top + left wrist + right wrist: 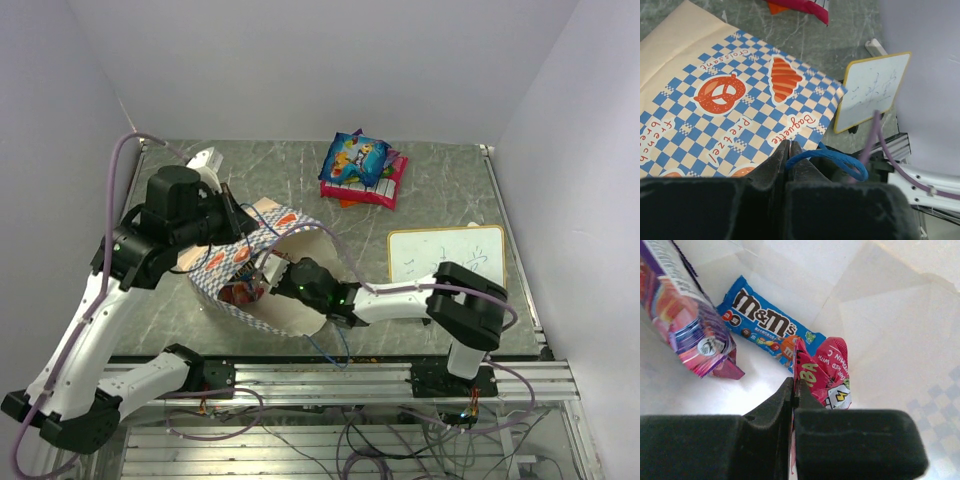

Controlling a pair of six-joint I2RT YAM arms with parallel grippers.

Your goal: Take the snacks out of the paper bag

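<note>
The paper bag (pixel 285 310) lies on its side near the table's front, mouth toward the right; its checkered band (pixel 740 105) fills the left wrist view. My left gripper (pixel 789 145) is shut on the bag's blue string handle (pixel 840 159), holding the upper edge up. My right gripper (pixel 794 385) is inside the bag, shut on a red packet (pixel 827 375). A blue M&M's packet (pixel 767 322) and a purple packet (pixel 682 315) lie inside on the white bag wall. Two packets (pixel 362 167), blue on red, lie outside at the table's back.
A white framed writing board (pixel 447 256) lies at the right of the table, behind my right arm (pixel 465 300). Grey walls enclose the table on three sides. A metal rail (pixel 330 375) runs along the front edge.
</note>
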